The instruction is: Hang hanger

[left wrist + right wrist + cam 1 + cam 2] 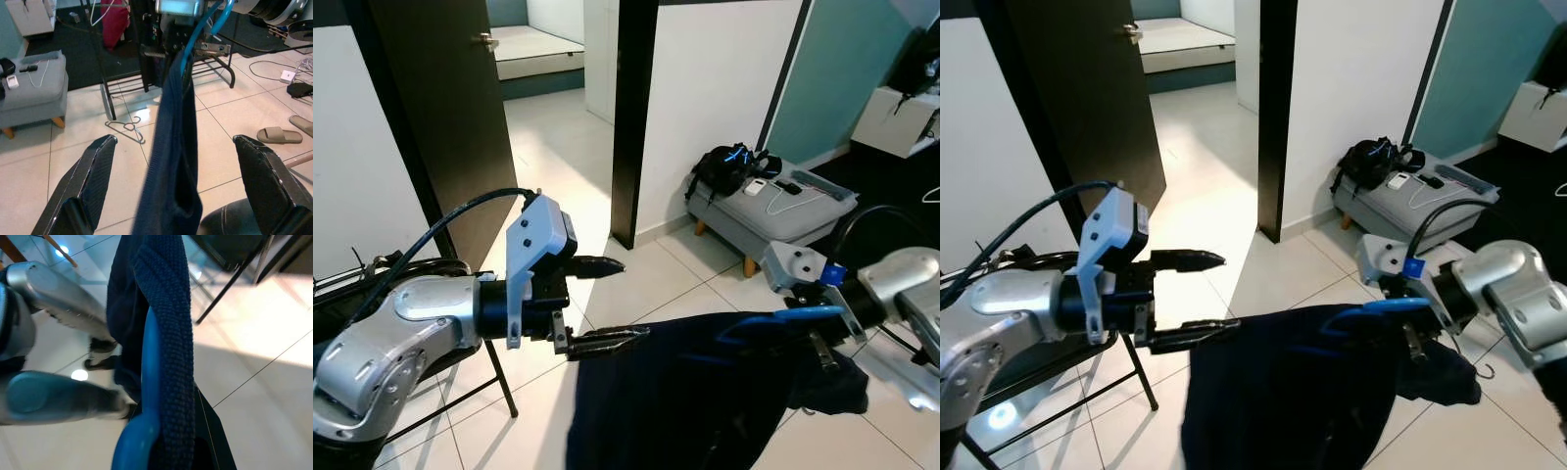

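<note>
The right gripper (pixel 1408 315) pinches a blue plastic hanger (pixel 1376 307) draped with a dark navy knitted garment (pixel 1293 392). The left gripper (pixel 1197 297) has its fingers spread beside the cloth edge. Best to keep the hanger level while carrying.

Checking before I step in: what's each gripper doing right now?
Left gripper: open, fingers on either side of the dark blue garment, not clamped.
Right gripper: shut on the blue hanger that carries the garment.
</note>
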Robot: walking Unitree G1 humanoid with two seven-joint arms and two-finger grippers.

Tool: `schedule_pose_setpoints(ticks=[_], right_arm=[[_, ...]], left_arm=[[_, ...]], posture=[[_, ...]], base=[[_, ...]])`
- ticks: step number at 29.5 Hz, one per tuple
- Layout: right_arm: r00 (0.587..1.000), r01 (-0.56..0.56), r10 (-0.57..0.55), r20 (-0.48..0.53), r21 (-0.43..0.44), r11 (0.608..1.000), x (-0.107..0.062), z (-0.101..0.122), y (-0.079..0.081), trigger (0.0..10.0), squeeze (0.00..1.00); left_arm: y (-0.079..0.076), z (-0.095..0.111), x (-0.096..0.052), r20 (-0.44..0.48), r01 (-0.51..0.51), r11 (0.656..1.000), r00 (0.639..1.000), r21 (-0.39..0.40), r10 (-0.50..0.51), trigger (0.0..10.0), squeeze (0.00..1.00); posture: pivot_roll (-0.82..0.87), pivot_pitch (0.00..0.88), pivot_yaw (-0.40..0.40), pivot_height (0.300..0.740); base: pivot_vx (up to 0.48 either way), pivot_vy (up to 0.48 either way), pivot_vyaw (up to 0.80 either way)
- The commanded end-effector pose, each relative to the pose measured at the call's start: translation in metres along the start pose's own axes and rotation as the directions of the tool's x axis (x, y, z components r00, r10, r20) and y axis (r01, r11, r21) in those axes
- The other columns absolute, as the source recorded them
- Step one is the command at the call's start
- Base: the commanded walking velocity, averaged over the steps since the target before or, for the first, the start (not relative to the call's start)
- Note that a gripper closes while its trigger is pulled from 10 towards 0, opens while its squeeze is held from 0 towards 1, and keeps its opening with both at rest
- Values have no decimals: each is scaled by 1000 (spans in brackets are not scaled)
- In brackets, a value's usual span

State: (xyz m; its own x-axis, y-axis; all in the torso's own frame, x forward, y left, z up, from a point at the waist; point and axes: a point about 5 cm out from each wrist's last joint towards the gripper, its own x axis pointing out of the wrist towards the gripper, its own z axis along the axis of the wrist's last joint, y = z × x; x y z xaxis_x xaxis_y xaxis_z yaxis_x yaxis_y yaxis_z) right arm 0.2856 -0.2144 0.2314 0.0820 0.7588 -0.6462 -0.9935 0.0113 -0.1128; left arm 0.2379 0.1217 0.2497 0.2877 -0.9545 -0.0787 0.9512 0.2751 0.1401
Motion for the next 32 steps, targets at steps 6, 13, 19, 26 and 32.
schedule_pose_setpoints(ticks=[6,13,19,26,32], right_arm=[[996,85,-88,-27,-96,992,-2,9,-13,0,0],[992,124,-127,-8,-167,978,-3,24,-20,0,0],[989,144,-144,11,-204,968,-4,32,-23,0,0],[984,179,-176,32,-226,958,-5,38,-28,0,0],[959,284,-274,76,-271,920,-8,50,-42,0,0]], left_arm=[[12,3,-2,-35,-106,994,994,-28,105,10000,0],[36,2,0,-74,-298,954,951,30,300,10000,0],[34,0,2,-99,-286,958,953,14,286,10000,0],[31,-1,7,-101,-283,959,954,4,282,10000,0],[36,8,16,-51,-316,949,948,7,316,10000,0]], posture=[[-17,0,-24,740],[-10,0,-16,740],[-10,0,-11,740],[-11,0,-9,740],[-3,0,-5,740]], base=[[0,0,0],[0,0,0],[0,0,0],[0,0,0],[0,0,0]])
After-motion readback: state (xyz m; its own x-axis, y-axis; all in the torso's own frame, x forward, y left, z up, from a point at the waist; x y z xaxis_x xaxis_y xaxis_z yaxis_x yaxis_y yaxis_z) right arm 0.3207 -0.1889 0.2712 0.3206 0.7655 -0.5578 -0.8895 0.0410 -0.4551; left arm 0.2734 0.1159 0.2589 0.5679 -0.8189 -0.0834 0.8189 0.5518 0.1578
